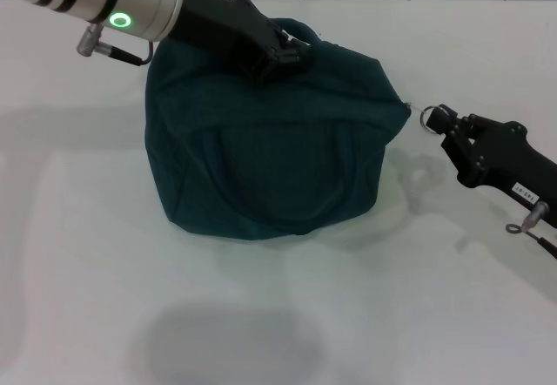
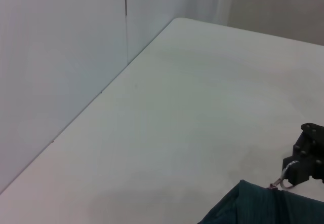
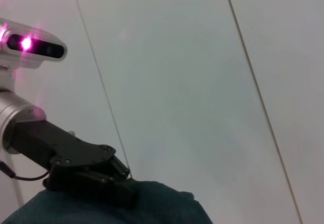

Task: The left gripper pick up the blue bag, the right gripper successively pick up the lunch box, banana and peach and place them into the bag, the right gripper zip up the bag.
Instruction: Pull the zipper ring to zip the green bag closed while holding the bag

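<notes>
Bag (image 1: 270,158): a dark teal-blue fabric bag sits in the middle of the head view on the white table (image 1: 130,254). It bulges and looks full. Its top seam runs from upper left down to a point at the right end. In the left wrist view only a corner of it (image 2: 258,206) shows at the bottom edge; in the right wrist view its top (image 3: 126,206) fills the lower left.

Zip pull: a small metal ring (image 1: 428,117) hangs off the bag's right tip, right of centre in the head view. It shows again (image 2: 286,179) at the lower right of the left wrist view.

Left gripper (image 1: 283,50): it comes in from the upper left of the head view and presses down into the top of the bag near the handle. Its fingers are closing on the bag's top fabric. From the right wrist view it (image 3: 109,181) sits at the lower left, dug into the cloth.

Right gripper (image 1: 442,121): it is at the right of the head view, level with the bag's right tip, fingertips pinched shut on the ring. The left wrist view shows it (image 2: 296,171) at the lower right edge, touching the ring.

Contents: lunch box, banana and peach cannot be seen.

Table: white and bare around the bag, with a soft shadow in the lower middle of the head view.
</notes>
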Robot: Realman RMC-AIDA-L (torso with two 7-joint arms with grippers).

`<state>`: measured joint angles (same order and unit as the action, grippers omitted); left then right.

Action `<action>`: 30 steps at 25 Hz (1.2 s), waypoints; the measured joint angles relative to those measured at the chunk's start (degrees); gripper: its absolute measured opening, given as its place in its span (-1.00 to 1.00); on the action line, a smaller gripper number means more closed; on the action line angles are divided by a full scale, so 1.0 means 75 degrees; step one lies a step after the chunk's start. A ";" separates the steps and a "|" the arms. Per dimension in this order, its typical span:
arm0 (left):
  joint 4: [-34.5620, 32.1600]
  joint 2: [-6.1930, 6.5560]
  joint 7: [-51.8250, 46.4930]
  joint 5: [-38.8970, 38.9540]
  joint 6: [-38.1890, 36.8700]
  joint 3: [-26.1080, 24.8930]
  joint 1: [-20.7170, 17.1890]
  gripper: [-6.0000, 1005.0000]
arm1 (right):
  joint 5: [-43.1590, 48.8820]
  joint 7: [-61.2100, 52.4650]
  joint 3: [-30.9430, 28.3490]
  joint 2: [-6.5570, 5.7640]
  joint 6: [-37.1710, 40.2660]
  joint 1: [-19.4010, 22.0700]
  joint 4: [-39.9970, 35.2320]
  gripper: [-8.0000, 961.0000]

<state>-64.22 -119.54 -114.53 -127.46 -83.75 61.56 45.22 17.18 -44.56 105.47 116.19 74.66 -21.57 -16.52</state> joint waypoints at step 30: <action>0.0095 0.0108 0.0089 0.1324 -0.0241 -0.0424 -0.0459 -0.80 | -0.0124 -0.0386 0.0365 -0.0033 -0.0434 0.0185 0.0198 -0.72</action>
<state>-63.51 -118.73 -113.85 -117.54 -85.55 58.38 41.77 16.25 -47.45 108.20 115.95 71.40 -20.18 -15.04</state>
